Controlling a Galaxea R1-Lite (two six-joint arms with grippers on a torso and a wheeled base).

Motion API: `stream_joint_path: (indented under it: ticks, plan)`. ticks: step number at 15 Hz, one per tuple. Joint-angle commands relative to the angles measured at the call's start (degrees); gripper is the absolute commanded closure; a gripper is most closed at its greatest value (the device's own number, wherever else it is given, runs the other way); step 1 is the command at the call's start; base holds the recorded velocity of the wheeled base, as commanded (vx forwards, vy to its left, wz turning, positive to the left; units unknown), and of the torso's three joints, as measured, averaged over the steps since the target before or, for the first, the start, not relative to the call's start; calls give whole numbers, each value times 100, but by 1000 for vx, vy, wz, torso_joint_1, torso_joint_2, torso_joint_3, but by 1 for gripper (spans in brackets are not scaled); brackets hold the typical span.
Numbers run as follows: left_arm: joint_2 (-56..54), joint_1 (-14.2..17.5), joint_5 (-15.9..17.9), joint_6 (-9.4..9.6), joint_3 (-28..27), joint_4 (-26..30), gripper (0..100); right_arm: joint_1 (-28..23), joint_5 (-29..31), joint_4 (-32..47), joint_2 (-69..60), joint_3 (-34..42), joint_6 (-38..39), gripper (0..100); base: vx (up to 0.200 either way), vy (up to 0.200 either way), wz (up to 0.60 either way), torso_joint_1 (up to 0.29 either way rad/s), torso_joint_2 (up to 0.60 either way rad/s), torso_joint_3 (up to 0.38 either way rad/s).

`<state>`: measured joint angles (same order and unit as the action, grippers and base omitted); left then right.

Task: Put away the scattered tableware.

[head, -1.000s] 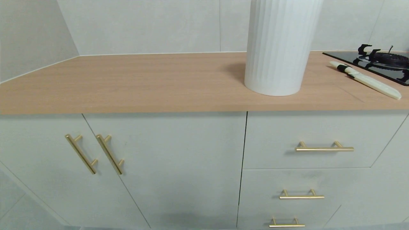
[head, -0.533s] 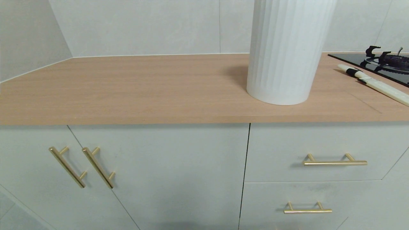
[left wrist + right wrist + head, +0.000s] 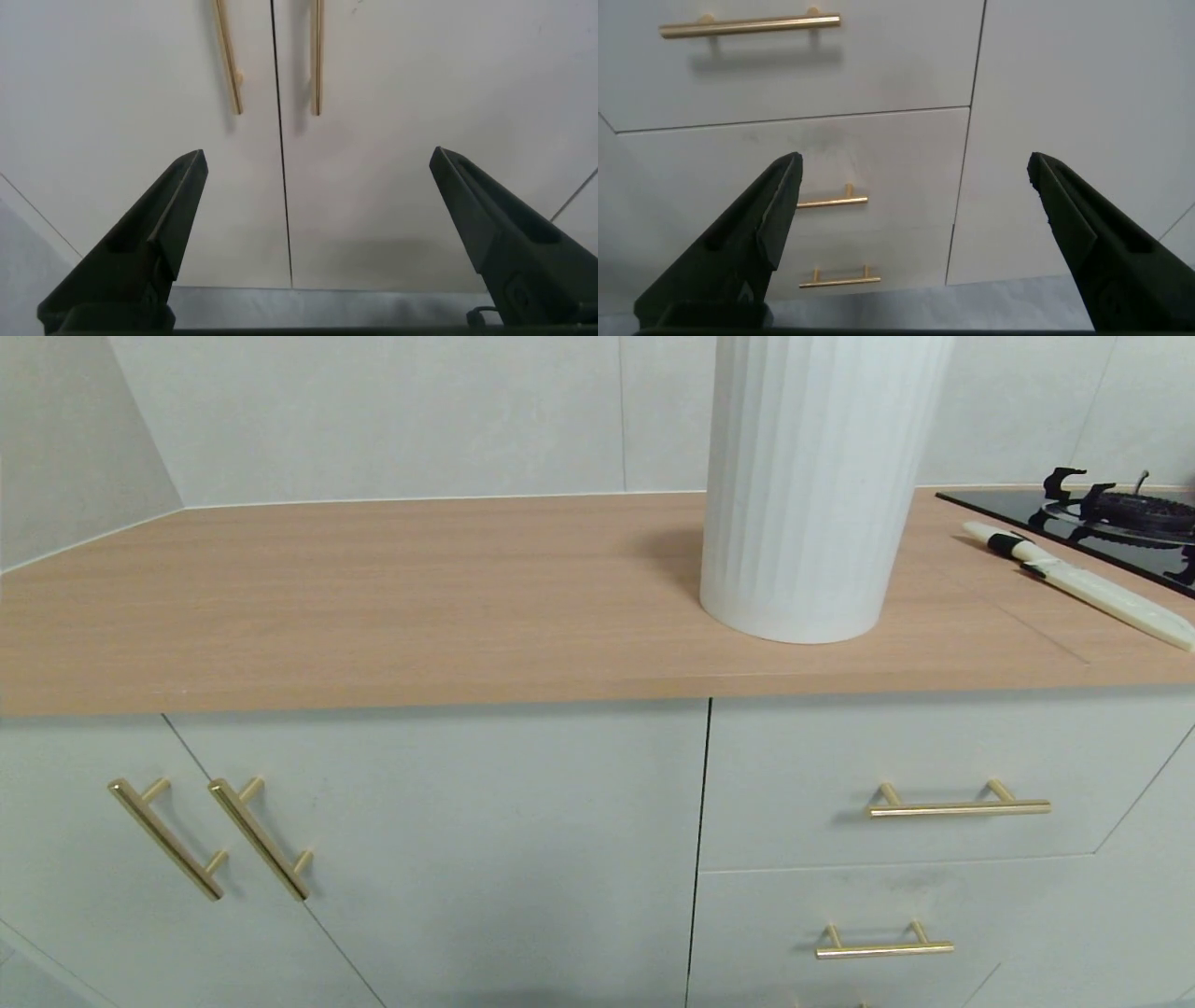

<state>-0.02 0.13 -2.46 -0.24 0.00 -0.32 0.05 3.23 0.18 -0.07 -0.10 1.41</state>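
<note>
— Where's the piece you're after?
— The knife (image 3: 1083, 583) lies on the tabletop (image 3: 373, 597), just beside the black hob (image 3: 1027, 509). From my right hand (image 3: 913, 161) it is up and off to the outer, right side. That hand hangs low in front of the drawers, facing a brass drawer handle (image 3: 750, 25).
— How does it lie?
— Flat, with its long axis slanting. The black-banded end points away from me toward the wall, and the pale tip runs toward the tabletop's front edge and farther right.
— Which hand takes it?
— I judge the right one nearer. My left hand (image 3: 316, 157) is down before the two upright door handles (image 3: 229, 56), well apart from the knife. The tall ribbed white container (image 3: 803, 495) stands on the tabletop between them.
— Holding anything?
— No. Both hands are spread wide, with nothing between the fingers.
— Where would the knife go?
— Probably into that container, up and to the inner side of my right hand, though that is a guess.
— Any print to read?
— None I can make out on the knife, the container or the cabinet fronts.
</note>
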Motion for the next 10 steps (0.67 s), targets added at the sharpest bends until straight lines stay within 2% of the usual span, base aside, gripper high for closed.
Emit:
stream_joint_path:
  ticks: [1,3,6,7,10]
  plan:
    - [2,4,0,-2,0,-3,0,4,2,-1,7,1,-1,0,0,0,0,0,0,0]
    - [2,4,0,7,0,-3,0,4,2,-1,7,1,-1,0,0,0,0,0,0,0]
    - [2,4,0,7,0,-3,0,4,2,-1,7,1,-1,0,0,-200,0,4,2,2]
    - [2,4,0,-2,0,-3,0,4,2,-1,7,1,-1,0,-200,-200,0,12,7,-2]
    - [2,4,0,7,0,-3,0,4,2,-1,7,1,-1,0,0,-200,0,4,-1,2]
